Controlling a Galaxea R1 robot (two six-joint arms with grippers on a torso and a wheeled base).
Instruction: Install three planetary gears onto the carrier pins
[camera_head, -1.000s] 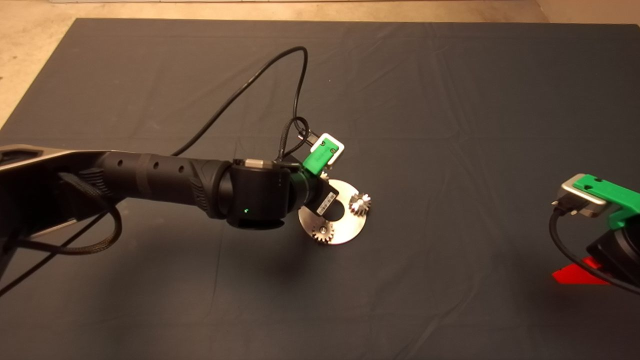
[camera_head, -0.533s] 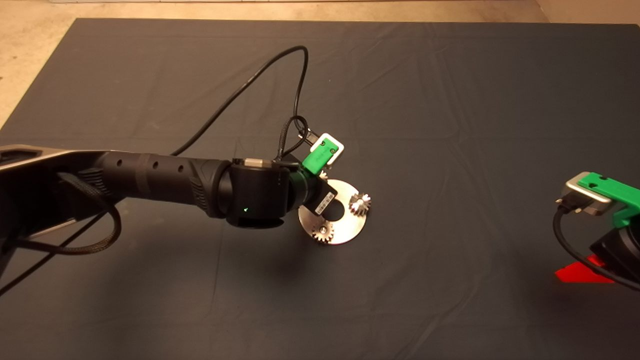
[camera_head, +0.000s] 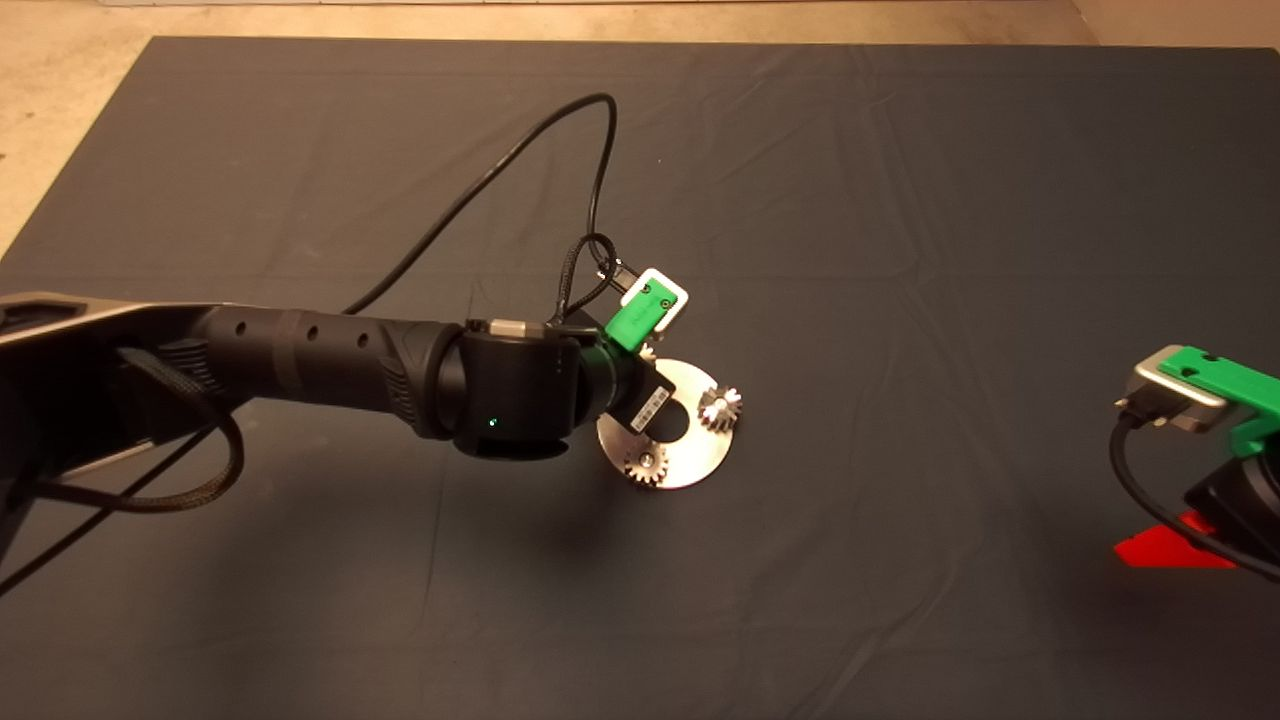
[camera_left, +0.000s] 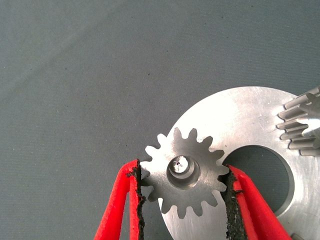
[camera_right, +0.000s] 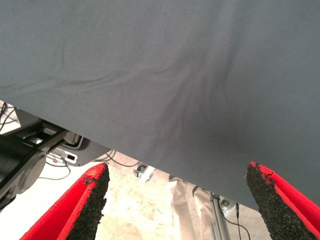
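A shiny round disc (camera_head: 700, 455) with a large centre hole lies mid-mat. Two planetary gears (camera_head: 719, 406) (camera_head: 646, 464) sit on it. In the left wrist view a third gear (camera_left: 165, 182) sits on a carrier pin (camera_left: 179, 164) at the disc's (camera_left: 240, 120) edge. My left gripper (camera_left: 183, 172) has its pads against that gear's teeth on both sides. Another gear (camera_left: 302, 125) shows at the picture's edge. My right gripper (camera_right: 175, 175) is open and holds nothing, parked at the mat's lower right (camera_head: 1180, 545).
The left arm (camera_head: 400, 365) reaches in from the left, and its cable (camera_head: 520, 150) loops over the mat behind it. The right wrist view shows the mat's edge and the floor with stands and cables beyond it.
The right gripper has barely moved. The left gripper and the gears have not visibly moved.
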